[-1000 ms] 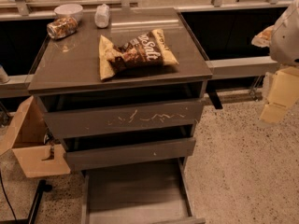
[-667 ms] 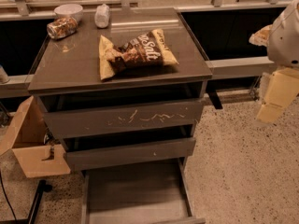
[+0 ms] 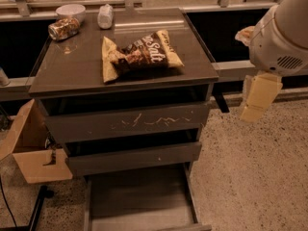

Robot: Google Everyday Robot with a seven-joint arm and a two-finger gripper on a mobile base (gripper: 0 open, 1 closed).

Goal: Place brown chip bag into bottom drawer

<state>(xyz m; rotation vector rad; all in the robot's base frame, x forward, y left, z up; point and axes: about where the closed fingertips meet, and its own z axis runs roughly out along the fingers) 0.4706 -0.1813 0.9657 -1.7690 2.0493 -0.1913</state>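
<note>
The brown chip bag (image 3: 142, 56) lies on the cabinet top (image 3: 72, 73). The bottom drawer (image 3: 139, 203) is pulled out above the speckled floor (image 3: 250, 177). The gripper (image 3: 252, 110) hangs to the right, and I cannot tell its grip.

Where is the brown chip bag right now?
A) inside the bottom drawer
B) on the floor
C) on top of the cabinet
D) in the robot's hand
C: the brown chip bag lies on the cabinet top, above the pulled-out bottom drawer, while the hand hangs off to the cabinet's right, apart from the bag.
</note>
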